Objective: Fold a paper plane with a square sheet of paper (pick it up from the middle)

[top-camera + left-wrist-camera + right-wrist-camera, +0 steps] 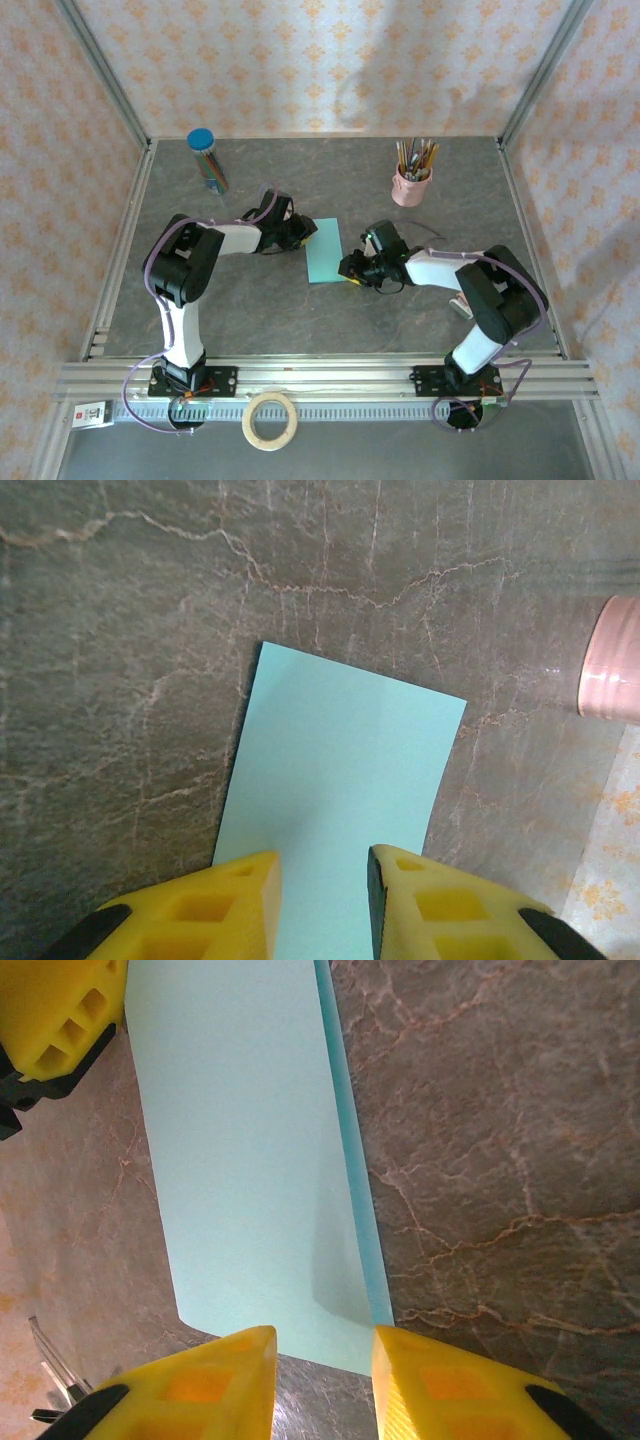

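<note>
The sheet of paper [323, 250] sits pretty much dead centre on the grey marbled tabletop [330, 325]. It's a narrow rectangle rather than a square, with the long sides running roughly 12 to 6 at a slight tilt. It's plain light turquoise, lying flat, with no marks on it.

From the right wrist camera the sheet of paper [250, 1160] is clearly two layers. The top one doesn't quite line up, so a thin, darker turquoise strip of the lower layer peeks out along the 3 o'clock long edge. There's also a soft shadow on the top layer near that edge.

The left fingers [303, 233] are at the paper's 10 o'clock corner and the right fingers [352, 268] at its 5 o'clock corner. Both pairs are yellow and spread apart, not pinching anything. In the left wrist camera the left fingers [245, 905] have turquoise paper [340, 780] showing in the gap. In the right wrist view the right fingers [225, 1390] straddle the sheet's near edge. I honestly can't tell if the tips are touching the sheet.

Other stuff around, going by the paper:
- a pink cup of pencils [411, 187] at 1 o'clock
- a blue-capped tube [207, 160] at 10 o'clock
- a roll of tape [271, 420] down at 6 o'clock, by the near rail
</note>
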